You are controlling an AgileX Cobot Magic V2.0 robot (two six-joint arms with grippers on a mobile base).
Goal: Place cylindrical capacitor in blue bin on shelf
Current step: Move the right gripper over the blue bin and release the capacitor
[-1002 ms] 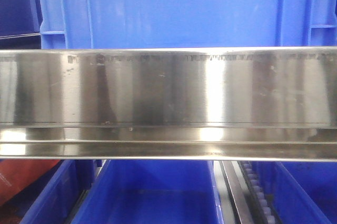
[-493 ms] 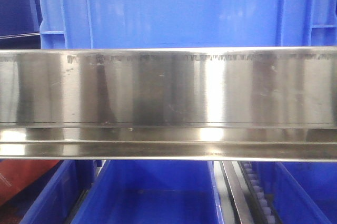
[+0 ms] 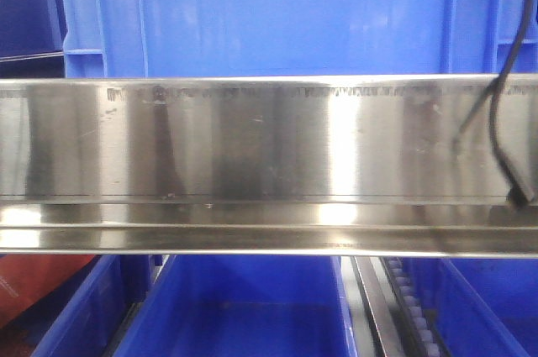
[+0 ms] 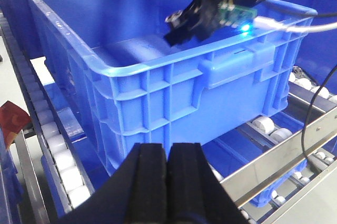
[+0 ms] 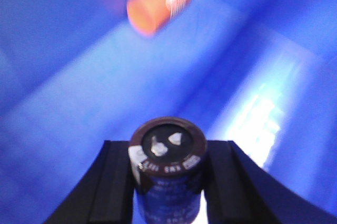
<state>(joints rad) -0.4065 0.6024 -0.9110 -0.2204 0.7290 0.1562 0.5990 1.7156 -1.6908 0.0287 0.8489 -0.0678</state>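
Change: since the frames a second and half a second ago, a black cable [image 3: 494,113] has come into the front view at the right edge, hanging across the shelf rail; nothing else there has shifted.
Shelf [image 3: 252,155]: shiny steel rail running across the front view, with the blue bin [image 4: 158,71] standing on the tier above it and more blue bins on the tier below.
Right gripper [image 5: 167,182]: reaches over the far rim of the blue bin in the left wrist view, its two black pads clamped on the capacitor.
Capacitor [image 5: 167,155]: dark cylinder, upright between the pads, two metal terminals on its top face, held inside the blue bin above the floor.
Orange item [image 5: 159,1]: blurred orange cylinder with white print, lying on the bin floor beyond the capacitor; what it is cannot be told.
Left gripper [image 4: 168,182]: outside the near wall of the blue bin, lower than its rim, pads pressed together on nothing.
Rollers [image 4: 58,155]: white conveyor rollers under and beside the blue bin.
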